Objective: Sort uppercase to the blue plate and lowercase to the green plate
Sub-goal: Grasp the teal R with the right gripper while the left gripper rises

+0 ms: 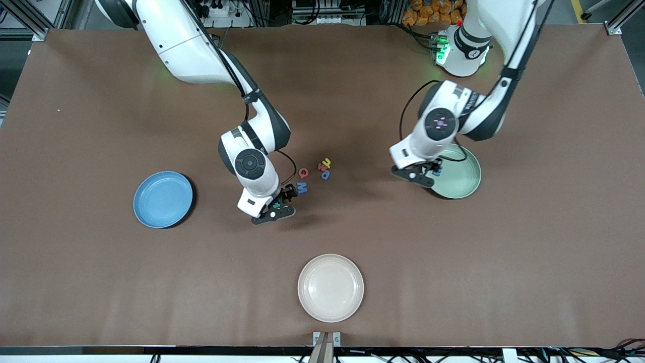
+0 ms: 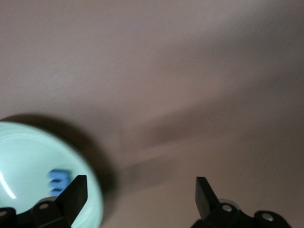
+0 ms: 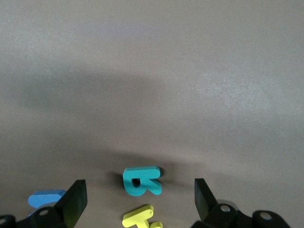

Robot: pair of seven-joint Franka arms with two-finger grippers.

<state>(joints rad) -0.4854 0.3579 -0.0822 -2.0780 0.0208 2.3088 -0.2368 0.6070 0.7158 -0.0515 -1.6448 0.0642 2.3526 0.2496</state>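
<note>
My right gripper (image 1: 276, 210) (image 3: 140, 190) hangs open low over the table's middle, with the teal R (image 3: 141, 180) and yellow H (image 3: 140, 217) lying between its fingers, untouched. Beside them lie the blue M (image 1: 302, 188) (image 3: 45, 198) and red Q (image 1: 303, 173). A small red letter (image 1: 321, 166), a yellow h (image 1: 327, 162) and a small blue letter (image 1: 325, 175) are clustered close by. My left gripper (image 1: 426, 176) (image 2: 140, 187) is open and empty over the green plate's (image 1: 461, 176) (image 2: 28, 156) rim. One blue letter (image 2: 59, 180) lies in that plate. The blue plate (image 1: 163, 199) holds nothing.
A cream-white plate (image 1: 330, 287) sits near the table's front edge, nearer to the front camera than the letters. The brown table top (image 1: 101, 101) stretches bare around the plates.
</note>
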